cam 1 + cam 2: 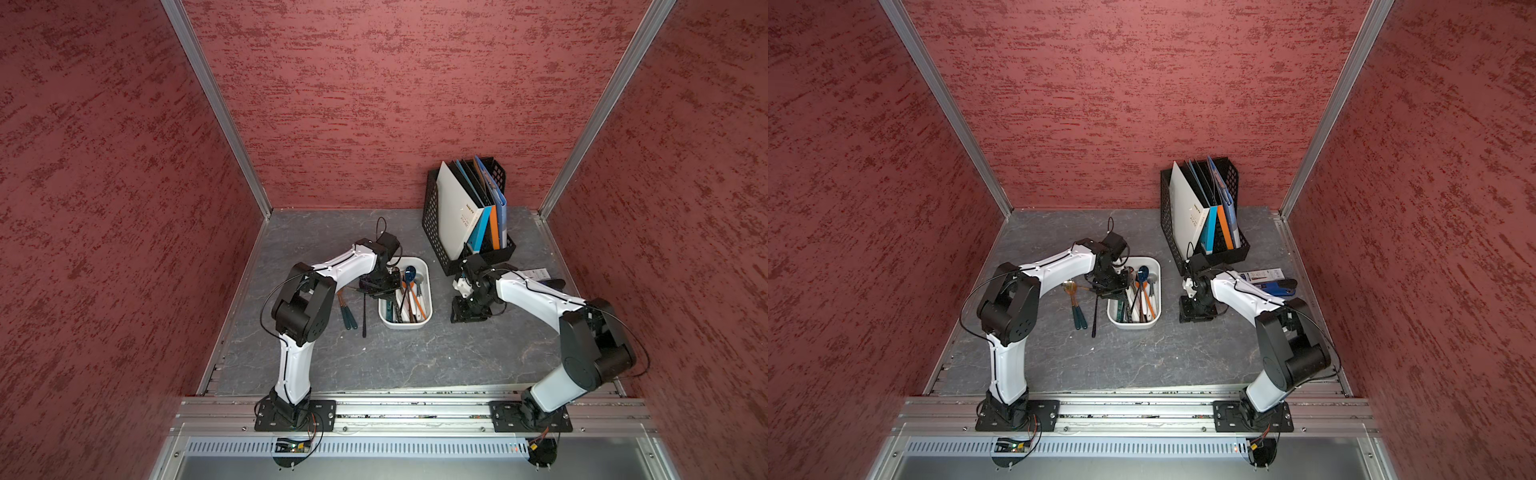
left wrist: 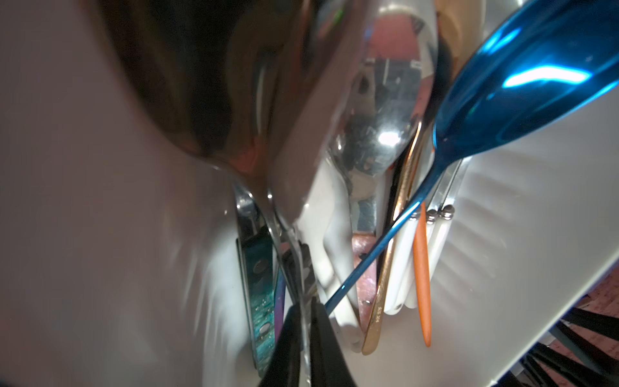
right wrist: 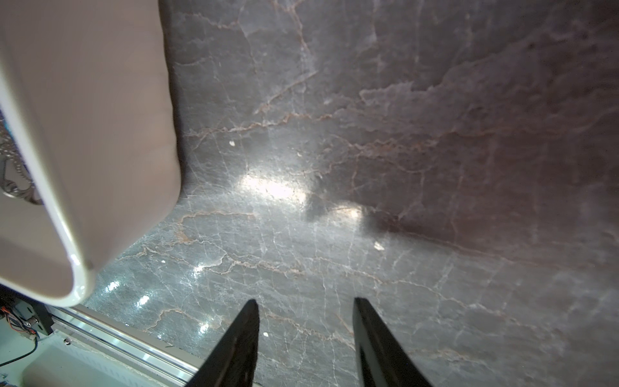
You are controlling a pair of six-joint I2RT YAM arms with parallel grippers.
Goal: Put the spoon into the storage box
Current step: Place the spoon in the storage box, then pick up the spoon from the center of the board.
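Blurred mirror-steel spoon, bowl cut off, handle tight in left claw over glossy white storage box; right claw apart.

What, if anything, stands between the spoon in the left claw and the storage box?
Nothing visible. The left claw holds the spoon already down between the storage box walls; only cutlery lying there, like the blue spoon, sits beside it.

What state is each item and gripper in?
White plastic storage box: upright, full of cutlery.
Silver metal spoon: inside box, handle between jaws.
Left gripper: around spoon handle, grip unclear.
Right gripper: open, empty.
Black perforated file rack: upright, holding folders.
Teal-handled utensils: on table.
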